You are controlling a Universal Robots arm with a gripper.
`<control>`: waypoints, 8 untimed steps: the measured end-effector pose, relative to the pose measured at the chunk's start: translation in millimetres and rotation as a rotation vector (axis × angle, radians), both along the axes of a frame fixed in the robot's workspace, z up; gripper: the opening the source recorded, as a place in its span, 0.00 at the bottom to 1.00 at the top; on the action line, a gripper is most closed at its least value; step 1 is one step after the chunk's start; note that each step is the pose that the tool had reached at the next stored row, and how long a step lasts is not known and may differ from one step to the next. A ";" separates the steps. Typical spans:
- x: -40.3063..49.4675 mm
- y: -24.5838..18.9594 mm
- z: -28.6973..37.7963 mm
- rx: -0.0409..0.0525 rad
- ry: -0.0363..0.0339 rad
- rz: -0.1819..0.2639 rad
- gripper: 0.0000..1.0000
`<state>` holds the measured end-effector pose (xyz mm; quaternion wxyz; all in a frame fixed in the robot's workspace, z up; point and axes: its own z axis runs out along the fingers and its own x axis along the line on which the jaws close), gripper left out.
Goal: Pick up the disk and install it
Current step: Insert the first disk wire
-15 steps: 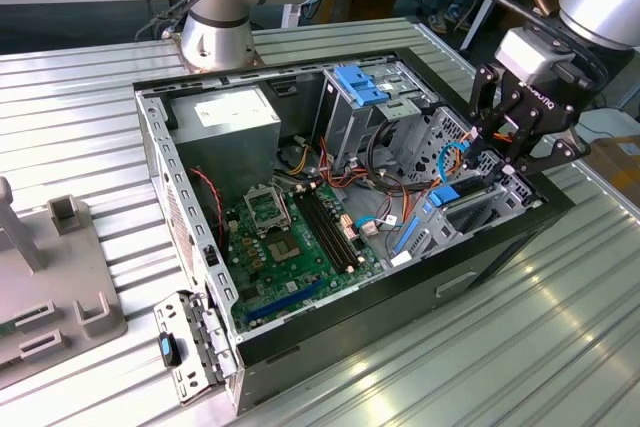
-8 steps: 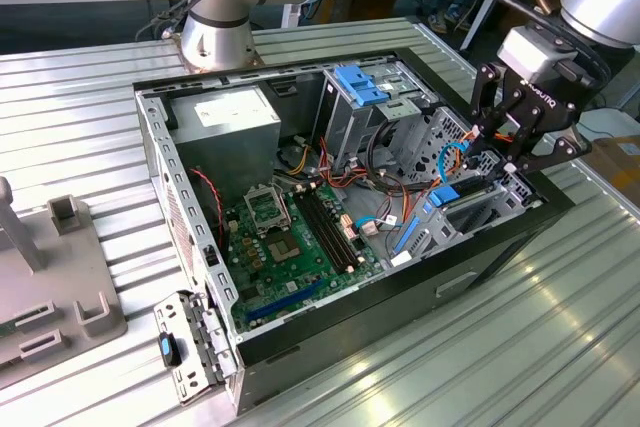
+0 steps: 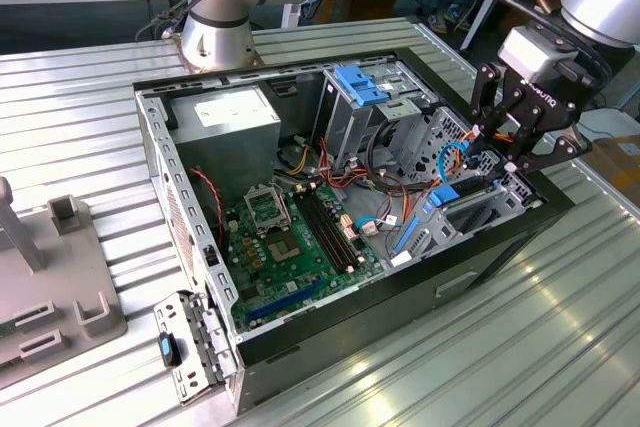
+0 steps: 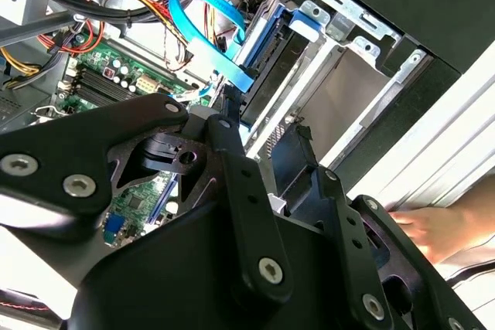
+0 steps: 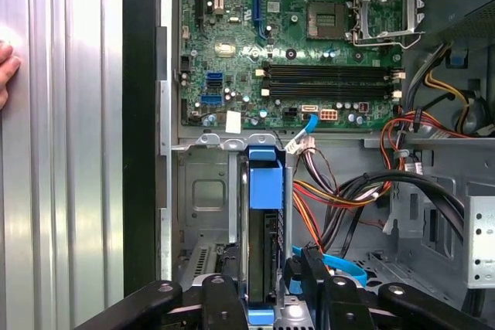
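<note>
The disk (image 5: 264, 191), a slim drive with bright blue plastic rails, stands on edge inside the metal drive cage at the case's front corner. In the exterior view the disk (image 3: 443, 195) sits low in that cage at the view's right. My gripper (image 5: 263, 299) straddles its near end, one black finger (image 5: 224, 295) at each flat side, part open around it. In the exterior view the gripper (image 3: 497, 159) hangs just above the cage. In the second wrist view the disk's blue rail (image 4: 267, 67) runs into the bay past the black linkage.
The open case holds a green motherboard (image 3: 290, 237), a grey power supply (image 3: 225, 112), a blue bracket (image 3: 360, 82) and loose cables (image 5: 348, 191) beside the cage. A person's hand (image 5: 4, 75) rests on the ribbed table outside the case. A grey fixture (image 3: 50, 277) stands at the exterior view's left.
</note>
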<state>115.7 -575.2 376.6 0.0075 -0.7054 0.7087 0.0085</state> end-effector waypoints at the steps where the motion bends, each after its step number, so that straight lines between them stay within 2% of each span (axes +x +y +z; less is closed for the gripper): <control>1: 0.0 0.0 0.0 0.0000 0.0000 0.001 0.44; 8: 0.1 0.0 0.0 0.0000 0.0000 0.006 0.44</control>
